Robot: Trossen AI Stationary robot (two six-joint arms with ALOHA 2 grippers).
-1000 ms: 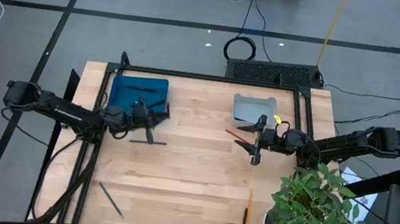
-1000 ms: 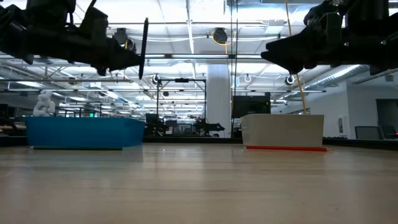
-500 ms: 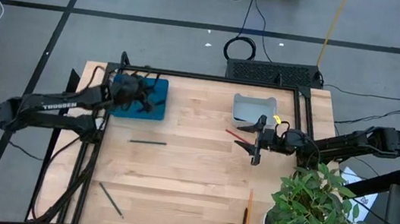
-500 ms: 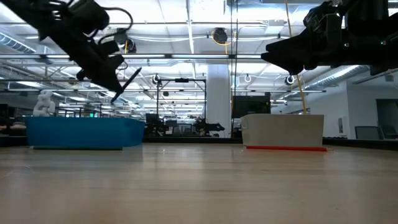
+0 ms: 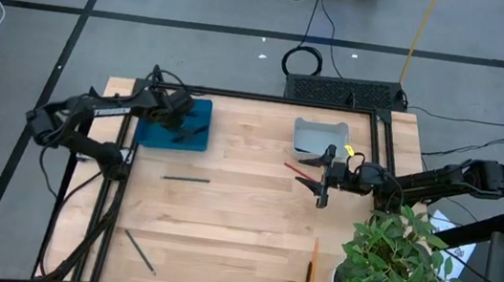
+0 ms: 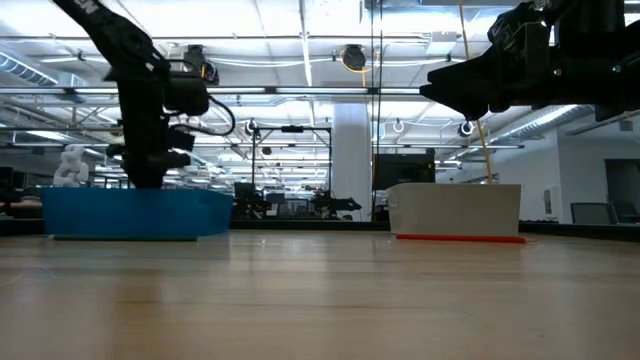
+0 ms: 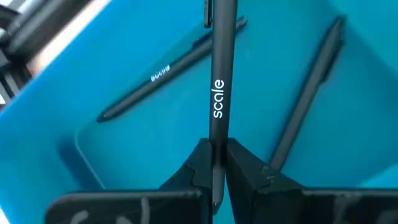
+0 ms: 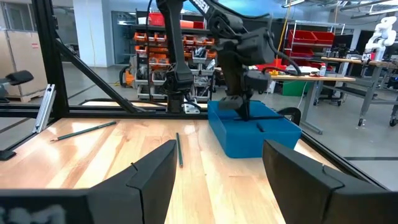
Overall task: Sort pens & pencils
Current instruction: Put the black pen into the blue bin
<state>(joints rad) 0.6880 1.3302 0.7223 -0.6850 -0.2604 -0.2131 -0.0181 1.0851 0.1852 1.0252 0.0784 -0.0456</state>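
Over the blue tray (image 5: 159, 132) at upper left of the high view, left tool (image 7: 216, 163) is clamped on a pen (image 7: 219, 93), two more pens (image 7: 166, 73) lying inside. Right tool (image 5: 326, 177), fingers apart, hangs right of centre beside the grey tray (image 5: 318, 137). One pen (image 5: 186, 178) and the pencils (image 5: 310, 273) lie on the desk (image 5: 243, 217).

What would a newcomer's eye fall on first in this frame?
The left gripper, shut on a black pen and hanging over the blue tray at the table's far left, where two more pens already lie. Next comes the right gripper, open, hovering near a red pencil in front of the grey tray. A leafy potted plant crowds the near right corner.
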